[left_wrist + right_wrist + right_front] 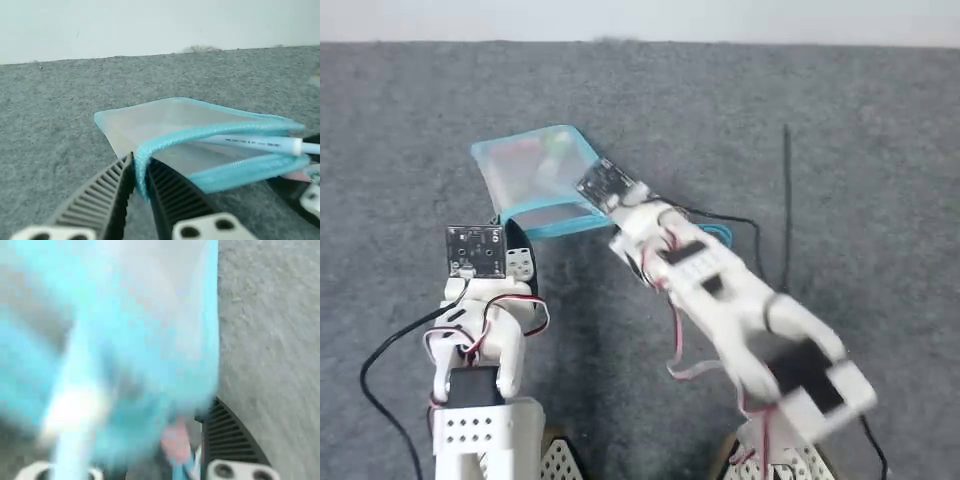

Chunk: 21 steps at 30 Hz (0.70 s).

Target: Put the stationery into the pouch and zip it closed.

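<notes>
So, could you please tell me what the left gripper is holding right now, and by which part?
The left gripper is shut on the pouch, pinching its teal zipper edge at one end of the open mouth.

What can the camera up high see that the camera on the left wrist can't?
From up high: the left arm and the right arm nearly whole, the right one stretched over to the pouch, and a thin black cable on the carpet. From the left wrist: the left fingers pinching the pouch's blue rim, and a white pen poking into its open mouth. Both: the see-through pouch with blue edges, the grey carpet, and the pale wall behind.
</notes>
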{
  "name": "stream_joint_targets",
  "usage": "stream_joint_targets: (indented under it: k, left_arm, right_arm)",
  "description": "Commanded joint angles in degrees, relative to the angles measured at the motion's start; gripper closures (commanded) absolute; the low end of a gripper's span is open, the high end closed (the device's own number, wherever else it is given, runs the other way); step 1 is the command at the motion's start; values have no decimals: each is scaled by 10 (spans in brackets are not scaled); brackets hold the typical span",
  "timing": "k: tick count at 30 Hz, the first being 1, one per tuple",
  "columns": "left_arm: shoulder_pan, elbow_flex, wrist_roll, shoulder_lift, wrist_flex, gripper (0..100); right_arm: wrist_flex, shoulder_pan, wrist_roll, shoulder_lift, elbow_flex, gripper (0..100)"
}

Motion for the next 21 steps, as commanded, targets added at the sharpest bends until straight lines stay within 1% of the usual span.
stream_joint_targets:
  k: [1, 3, 5, 6, 7, 9, 10, 11, 13, 15, 17, 20, 21]
  left_arm:
    - [7, -48, 9, -11, 1, 988]
    - [6, -46, 9, -11, 1, 988]
    - [6, -38, 8, -11, -2, 988]
    - [5, -38, 8, -11, -2, 988]
    - [5, -37, 8, -11, -2, 988]
    - [5, -37, 8, -11, -3, 988]
    - [5, -40, 8, -11, -4, 988]
    - [4, -43, 8, -11, -8, 988]
    - [-12, -52, 8, -11, -27, 988]
    - [-40, -71, 8, -11, -33, 988]
    - [-66, -79, 8, -11, -35, 988]
    - [-70, -68, 8, -9, -36, 988]
    - [-57, -57, 8, -9, -36, 988]
  right_arm:
    - [-12, 13, 11, 81, -120, 833]
    - [-11, 32, 11, 124, -163, 862]
    - [1, 58, 11, 141, -189, 965]
    - [19, 72, 11, 138, -196, 998]
    - [48, 84, 11, 126, -199, 979]
    - [155, 97, 11, 74, -207, 998]
    - [225, 99, 7, 34, -215, 989]
    - [284, 101, -10, -11, -224, 992]
    - [351, 102, -57, -117, -229, 992]
    - [392, 93, -82, -233, -213, 992]
    - [410, 52, -77, -339, -168, 992]
    - [388, -3, -49, -431, -52, 992]
    - [369, -9, -46, -445, -18, 992]
